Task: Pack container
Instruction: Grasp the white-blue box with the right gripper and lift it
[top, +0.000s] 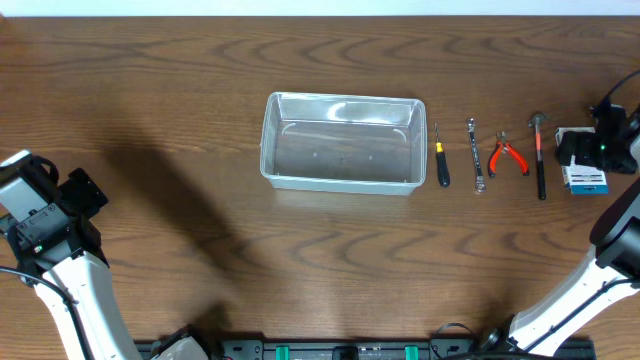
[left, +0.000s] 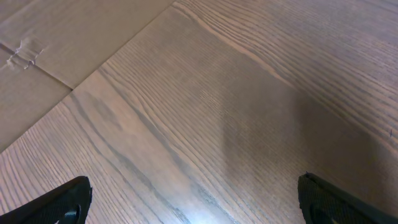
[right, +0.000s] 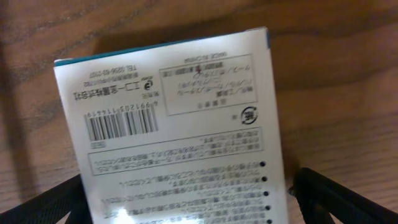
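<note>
Right gripper (right: 189, 194) stood wide open around the white box (right: 174, 124), whose bottom I couldn't see; left gripper (left: 194, 200) was open, empty.

I see the container (top: 266, 140), a clear rectangular bin with rounded corners, upright and empty, just 1 o'clock of the overhead view's centre, long sides crosswise.

Screwdriver (top: 440, 160), wrench (top: 476, 155), pliers (top: 507, 157), hammer (top: 540, 156), white box (top: 584, 180)
</note>
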